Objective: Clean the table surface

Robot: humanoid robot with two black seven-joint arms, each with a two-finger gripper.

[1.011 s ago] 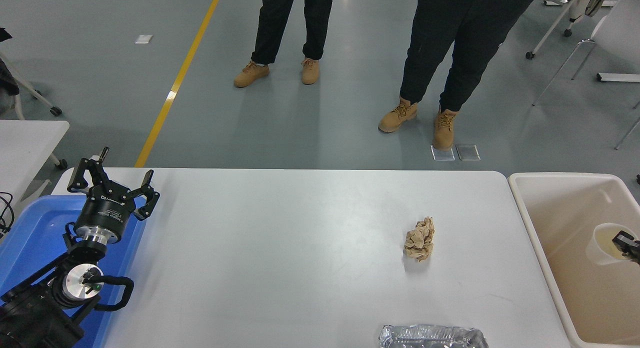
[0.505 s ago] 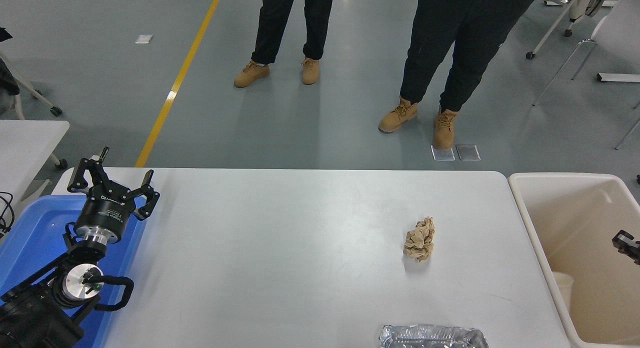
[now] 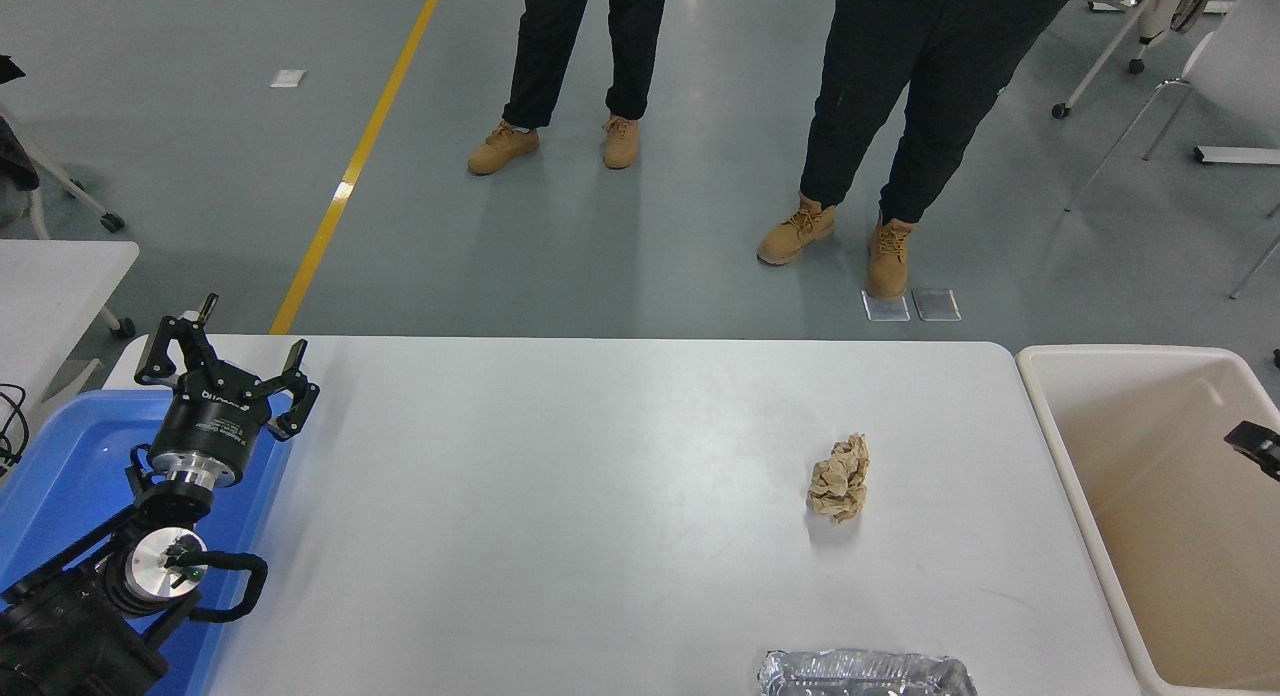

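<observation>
The table surface [image 3: 560, 496] fills the middle of the view, its long axis running left to right between a blue bin [image 3: 60, 476] and a beige bin [image 3: 1150, 536]. Crumpled brown paper [image 3: 840, 478] and a foil tray [image 3: 865, 674] remain, so clearing looks unfinished. The left gripper [image 3: 225, 361] sits parked, fingers spread wide; whether the right gripper [image 3: 1258, 444], at the frame's edge over the beige bin, is spread or closed cannot be told.

even, bright overhead light is filling the scene; the table surface [image 3: 560, 496] is showing a soft sheen toward 12 o'clock, the crumpled paper [image 3: 839, 478] is casting a faint shadow toward 6 o'clock, and focus is staying sharp.
</observation>
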